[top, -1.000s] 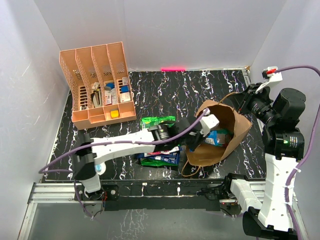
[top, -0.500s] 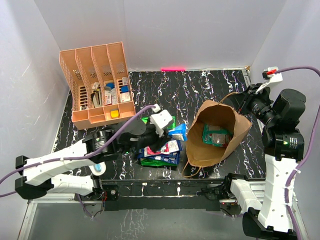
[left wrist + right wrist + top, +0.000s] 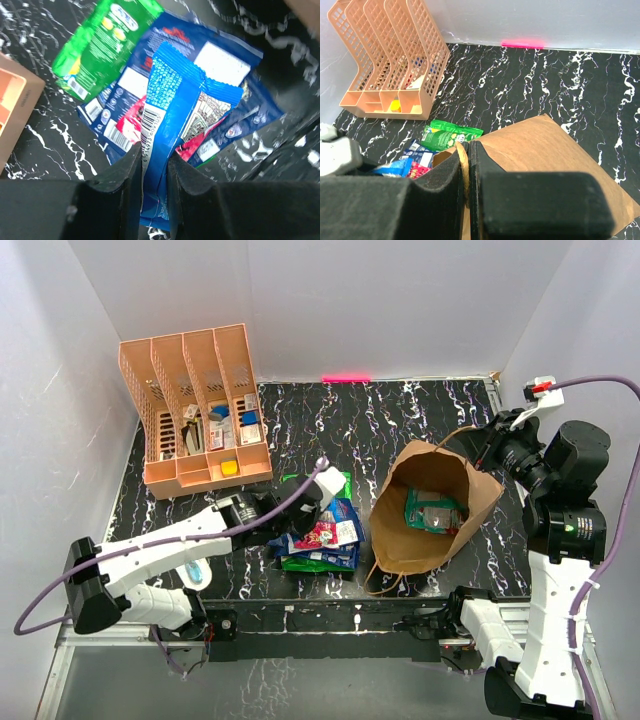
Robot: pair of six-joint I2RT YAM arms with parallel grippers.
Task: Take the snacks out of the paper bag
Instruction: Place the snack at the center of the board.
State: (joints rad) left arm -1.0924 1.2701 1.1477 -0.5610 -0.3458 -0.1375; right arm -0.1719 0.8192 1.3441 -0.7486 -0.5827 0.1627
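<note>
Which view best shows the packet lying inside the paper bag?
Top external: it looks down into the open paper bag, where the green packet lies unobstructed. The right wrist view shows only the bag's outer wall past the right end effector; the left wrist view shows a blue packet, not this one.

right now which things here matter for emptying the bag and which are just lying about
Job: bag; green packet inside it; blue packet in the left jaws; packets already out.
Lying about: organiser; oval gadget.
</note>
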